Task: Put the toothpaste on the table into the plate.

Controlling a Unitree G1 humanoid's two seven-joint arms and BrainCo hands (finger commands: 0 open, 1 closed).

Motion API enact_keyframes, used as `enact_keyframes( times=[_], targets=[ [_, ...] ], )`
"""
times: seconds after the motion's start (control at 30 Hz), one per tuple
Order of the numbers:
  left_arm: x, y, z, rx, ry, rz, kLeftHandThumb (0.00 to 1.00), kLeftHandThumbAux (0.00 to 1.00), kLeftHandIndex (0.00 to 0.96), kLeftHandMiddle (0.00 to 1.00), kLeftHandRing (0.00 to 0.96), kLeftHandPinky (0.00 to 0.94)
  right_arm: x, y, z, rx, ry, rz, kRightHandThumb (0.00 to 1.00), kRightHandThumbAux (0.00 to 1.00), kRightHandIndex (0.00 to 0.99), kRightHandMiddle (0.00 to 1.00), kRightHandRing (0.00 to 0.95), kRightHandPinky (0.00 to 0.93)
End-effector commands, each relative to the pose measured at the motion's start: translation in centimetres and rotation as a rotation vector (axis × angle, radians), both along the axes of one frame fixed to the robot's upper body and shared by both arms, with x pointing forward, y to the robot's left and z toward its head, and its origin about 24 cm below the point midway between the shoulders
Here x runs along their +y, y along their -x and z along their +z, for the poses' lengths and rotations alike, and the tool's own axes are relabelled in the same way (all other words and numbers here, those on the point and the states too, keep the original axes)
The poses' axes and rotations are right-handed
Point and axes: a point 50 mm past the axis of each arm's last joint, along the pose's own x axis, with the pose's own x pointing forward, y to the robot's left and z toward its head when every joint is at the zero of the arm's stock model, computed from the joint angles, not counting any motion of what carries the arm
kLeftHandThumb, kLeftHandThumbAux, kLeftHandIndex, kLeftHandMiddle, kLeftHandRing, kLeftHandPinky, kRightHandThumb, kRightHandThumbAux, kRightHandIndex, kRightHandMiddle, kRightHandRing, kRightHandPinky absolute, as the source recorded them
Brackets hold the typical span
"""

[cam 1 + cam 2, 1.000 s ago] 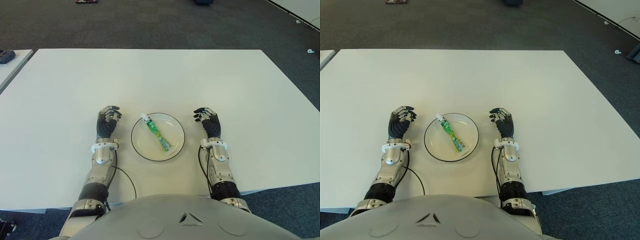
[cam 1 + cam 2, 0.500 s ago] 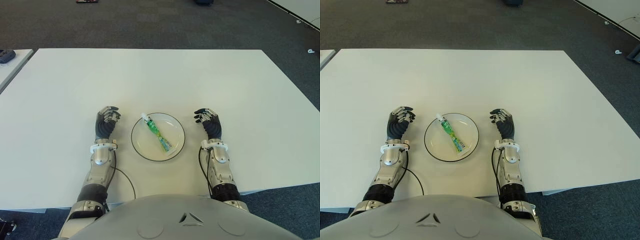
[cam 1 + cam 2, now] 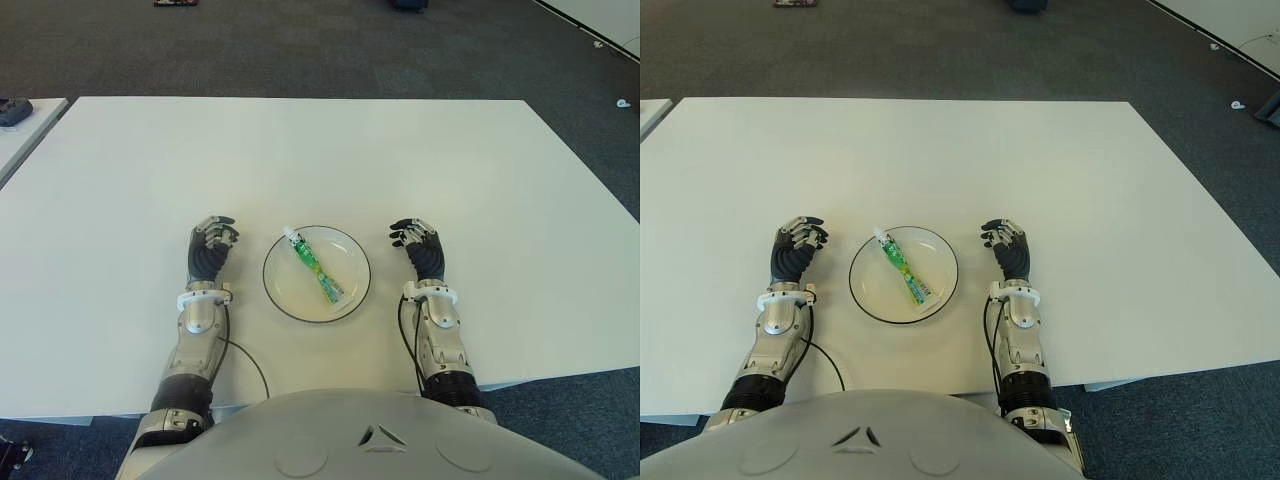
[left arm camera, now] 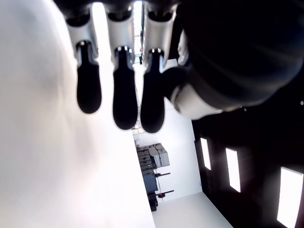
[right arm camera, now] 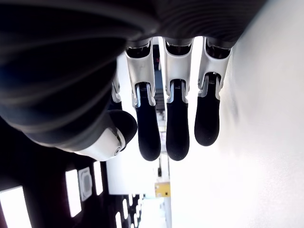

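A green and white toothpaste tube lies slantwise inside the round white plate with a dark rim, near the table's front edge. My left hand shows to the left of the plate, fingers relaxed and holding nothing. To the right of the plate is my right hand, its fingers likewise relaxed and empty. Neither hand touches the plate. The wrist views show the left hand's fingers and the right hand's fingers extended over the white tabletop.
The wide white table stretches away beyond the plate. Another table's corner with a dark object shows at the far left. Dark carpet surrounds the tables.
Both hands have drawn slightly back toward the table's front edge; the left hand has also shifted a little leftward. Toothpaste and plate have not moved.
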Motion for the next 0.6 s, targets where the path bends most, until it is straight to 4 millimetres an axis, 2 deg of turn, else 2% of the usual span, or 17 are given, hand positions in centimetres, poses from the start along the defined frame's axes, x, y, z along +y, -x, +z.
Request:
enact_keyframes(
  times=[0.03,0.6],
  targets=[
    [-0.05,0.11,-0.19,0.022,0.003,-0.012,0.703,0.718,0.43,0.563,0.565,0.551,0.03,0.42,-0.55,0.048,0.009,-0.005,0.709,0.728,0.43,0.479,0.488,0.509],
    [0.06,0.14,-0.09,0.019,0.0,-0.013,0.702,0.717,0.43,0.564,0.567,0.544,0.08,0.47,-0.39,0.046,-0.001,0.005,0.709,0.728,0.43,0.473,0.479,0.497]
  ],
)
